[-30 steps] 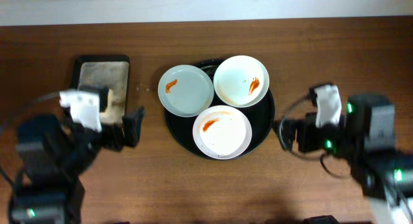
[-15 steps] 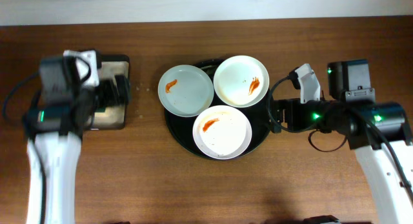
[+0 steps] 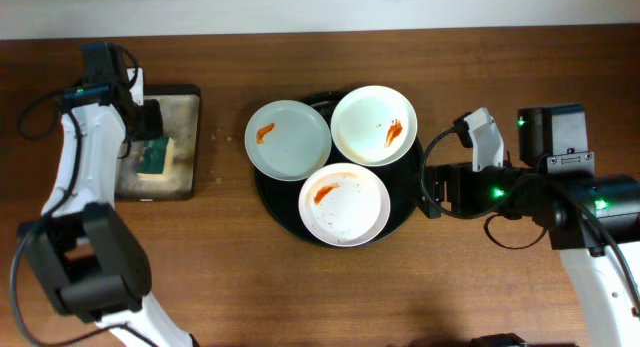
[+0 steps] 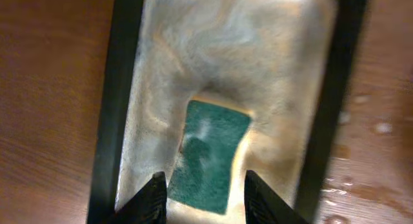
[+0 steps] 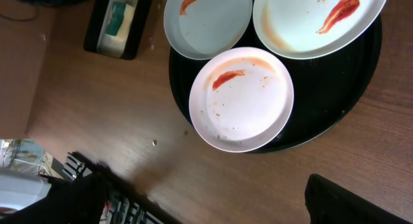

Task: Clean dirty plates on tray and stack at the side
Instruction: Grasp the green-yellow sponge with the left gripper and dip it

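Three white plates smeared with red sauce lie on a round black tray (image 3: 412,182): one at the left (image 3: 288,139), one at the back right (image 3: 373,125), one at the front (image 3: 343,203). A green sponge (image 4: 210,156) rests in a wet black dish (image 3: 185,107) at the table's left. My left gripper (image 4: 205,198) is low over that dish, its jaws above the sponge's near end, a small gap showing on the right. My right gripper (image 3: 432,197) stands open above bare wood just right of the tray, holding nothing.
The right wrist view shows the front plate (image 5: 242,98), the tray's rim (image 5: 335,101) and the sponge dish (image 5: 119,20) far off. Water drops (image 4: 381,128) dot the wood beside the dish. The table's front edge (image 5: 97,179) is near.
My left arm swung back over the sponge dish and its jaws narrowed above the sponge. The right arm shifted slightly to the left.
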